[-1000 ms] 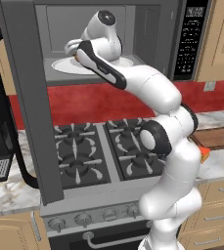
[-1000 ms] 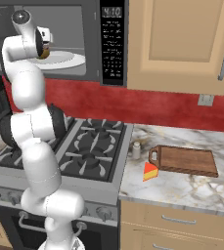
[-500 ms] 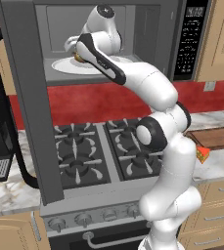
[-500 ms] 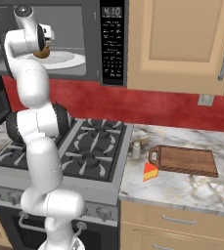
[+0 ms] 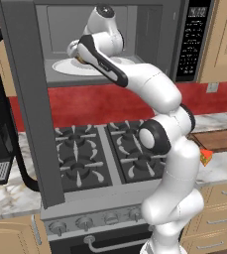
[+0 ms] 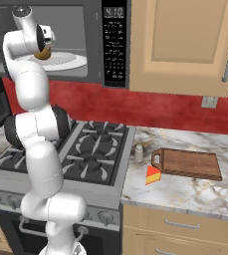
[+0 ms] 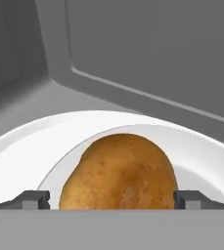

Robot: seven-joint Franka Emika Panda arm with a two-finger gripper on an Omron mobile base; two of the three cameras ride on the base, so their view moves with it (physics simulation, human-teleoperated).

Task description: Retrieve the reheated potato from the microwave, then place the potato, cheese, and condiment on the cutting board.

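Inside the microwave (image 5: 194, 34), the gripper (image 7: 111, 200) stands wide open with one fingertip (image 7: 33, 199) on each side of the potato (image 7: 119, 173), which sits on the white plate (image 7: 30, 141). Closing should go gently and centred, I'd say, since the round skin could slip sideways; then lift clear of the plate before backing out past the door (image 5: 28, 104).

In the right base view the microwave (image 6: 60, 45) fills the upper left, its plate (image 6: 65, 61) inside with the potato (image 6: 44, 53) on it. The stove (image 6: 80, 154) lies lower left. On the counter (image 6: 195, 187) at right centre, the cutting board (image 6: 187, 163) sits right of the condiment (image 6: 139, 153); the cheese (image 6: 153, 175) lies just below both.
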